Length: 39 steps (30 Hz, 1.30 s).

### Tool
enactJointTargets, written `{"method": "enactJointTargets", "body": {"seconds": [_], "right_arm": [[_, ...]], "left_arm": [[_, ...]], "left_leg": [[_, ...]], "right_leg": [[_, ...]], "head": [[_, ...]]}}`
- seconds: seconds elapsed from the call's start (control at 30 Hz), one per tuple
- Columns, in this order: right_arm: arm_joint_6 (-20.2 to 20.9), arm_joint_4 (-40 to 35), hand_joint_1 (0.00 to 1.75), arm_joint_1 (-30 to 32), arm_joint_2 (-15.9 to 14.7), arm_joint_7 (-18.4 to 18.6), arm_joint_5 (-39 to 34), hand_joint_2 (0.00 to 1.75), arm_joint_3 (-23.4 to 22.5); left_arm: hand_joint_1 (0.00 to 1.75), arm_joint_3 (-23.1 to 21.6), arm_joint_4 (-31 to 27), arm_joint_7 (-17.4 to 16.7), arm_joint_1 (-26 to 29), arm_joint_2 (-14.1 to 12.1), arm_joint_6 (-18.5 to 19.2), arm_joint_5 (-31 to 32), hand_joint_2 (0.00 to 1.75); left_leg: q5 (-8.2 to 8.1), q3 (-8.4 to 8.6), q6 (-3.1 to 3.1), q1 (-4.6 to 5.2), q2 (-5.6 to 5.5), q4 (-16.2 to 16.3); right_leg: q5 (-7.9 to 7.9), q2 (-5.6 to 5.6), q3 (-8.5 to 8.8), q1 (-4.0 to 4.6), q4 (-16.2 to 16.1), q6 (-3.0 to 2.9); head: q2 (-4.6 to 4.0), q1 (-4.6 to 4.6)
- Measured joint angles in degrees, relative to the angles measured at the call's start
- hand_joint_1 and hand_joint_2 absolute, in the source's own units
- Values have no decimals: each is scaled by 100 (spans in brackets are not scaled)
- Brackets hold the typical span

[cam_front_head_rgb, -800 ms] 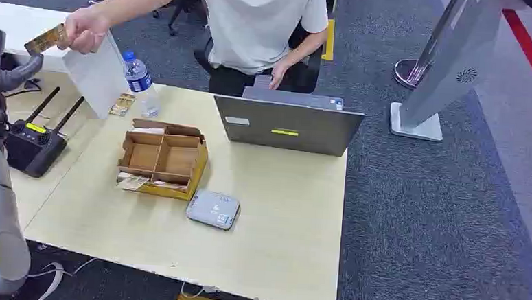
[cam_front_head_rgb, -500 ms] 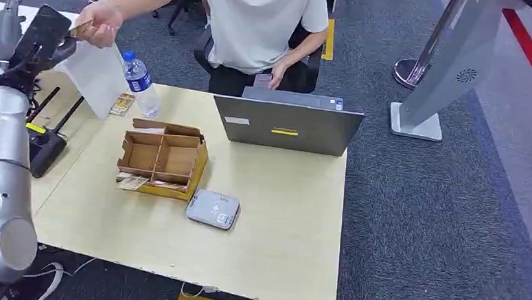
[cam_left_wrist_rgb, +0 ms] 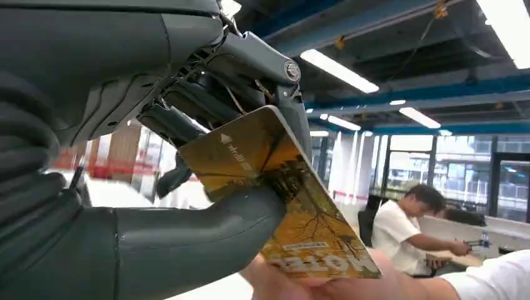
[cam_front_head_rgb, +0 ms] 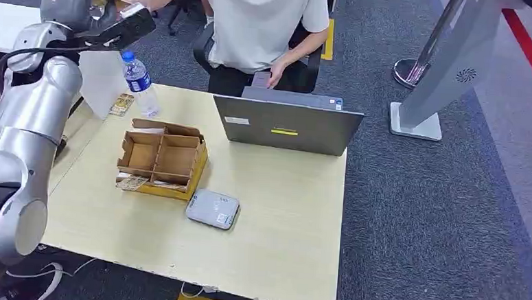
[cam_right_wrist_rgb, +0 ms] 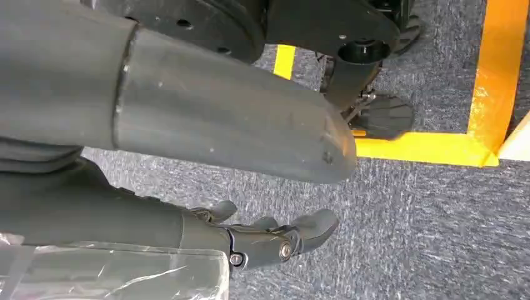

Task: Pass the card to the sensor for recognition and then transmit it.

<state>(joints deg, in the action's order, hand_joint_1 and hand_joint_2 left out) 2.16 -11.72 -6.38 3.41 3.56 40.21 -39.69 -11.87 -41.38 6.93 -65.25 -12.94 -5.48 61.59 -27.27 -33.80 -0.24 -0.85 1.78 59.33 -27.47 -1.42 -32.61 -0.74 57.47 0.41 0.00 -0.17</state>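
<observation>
One hotel key card [cam_left_wrist_rgb: 275,194], pinched between thumb and fingers of the raised left robot hand [cam_front_head_rgb: 108,18], a person's hand [cam_left_wrist_rgb: 325,289] touching its far end: handover apparently under way. Right robot hand [cam_right_wrist_rgb: 275,240] hangs empty, fingers loosely curled. Card reader [cam_front_head_rgb: 213,209] on the surface [cam_front_head_rgb: 280,212] well apart; scanning probably outstanding.

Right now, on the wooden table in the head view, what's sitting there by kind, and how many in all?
Laptop: 1
Water bottle: 1
Cardboard divider box: 1
Grey card sensor: 1
Card stacks: 2, one by the bottle and one at the box's front
Total: 6
</observation>
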Motion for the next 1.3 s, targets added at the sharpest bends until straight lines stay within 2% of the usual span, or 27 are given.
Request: {"method": "enactJointTargets", "body": {"seconds": [0.13, 0.43, 0.57, 0.67, 0.77, 0.9, 1.0, 1.13, 1.3], "right_arm": [[20, 9, 0, 24, 15, 4, 81, 0, -72], [11, 11, 0, 117, 20, 15, 92, 0, -159], [-42, 13, 0, 160, 28, 9, 77, 0, -280], [-85, 13, 0, 186, 44, -4, 37, 0, -400], [-125, 13, 0, 206, 59, -26, -41, 0, -514], [-138, 15, 0, 228, 70, -42, -43, 0, -634], [-138, 15, 0, 230, 72, -57, -41, 0, -689], [-136, 13, 0, 234, 72, -61, -11, 0, -748], [-96, 13, 0, 229, 72, -59, 87, 0, -800]], "left_arm": [[175, -352, 134, -46, -134, 48, -171, 341, 175], [175, -516, 30, 126, 37, 125, -555, 73, 175], [175, -584, -748, 279, 622, 57, -604, -243, 175], [175, -695, -1900, 432, 1496, -158, -626, -483, 175], [175, -762, -3042, 513, 2470, -419, -800, -479, 175], [175, -852, -4133, 620, 3577, -676, -1028, -413, 175], [175, -911, -4463, 640, 4006, -767, -1041, -378, 175], [175, -1030, -4539, 574, 4388, -813, -696, -249, 175], [175, -1326, -4247, 441, 4392, -766, -322, -70, 175]], "left_leg": [[0, 0, 0, 1, -1, 0], [0, 0, 0, 1, -1, -2], [-1, -3, 0, 2, -2, -6], [-5, 1, 1, 6, 12, -7], [-10, 3, -1, 6, 15, -9], [-10, -3, -1, 5, 12, -9], [-10, -3, -1, 5, 11, -10], [-9, -1, 0, 5, 11, -8], [-5, 2, 1, 6, 7, -7]], "right_leg": [[0, -2, 0, 0, 0, 0], [0, -2, 1, -1, 1, 0], [-1, -3, 5, -1, 1, 0], [-3, 8, 3, -4, 1, 1], [-9, 13, 2, -4, 1, -3], [-14, 4, -4, -4, -1, -1], [-14, 4, -3, -4, -1, 0], [-10, 4, -3, -4, -1, -2], [-7, -1, -2, -4, -2, -2]], "head": [[0, -4], [0, 0], [0, 2], [0, -11], [0, -4], [0, -4], [0, -2], [0, -4], [0, -4]]}}
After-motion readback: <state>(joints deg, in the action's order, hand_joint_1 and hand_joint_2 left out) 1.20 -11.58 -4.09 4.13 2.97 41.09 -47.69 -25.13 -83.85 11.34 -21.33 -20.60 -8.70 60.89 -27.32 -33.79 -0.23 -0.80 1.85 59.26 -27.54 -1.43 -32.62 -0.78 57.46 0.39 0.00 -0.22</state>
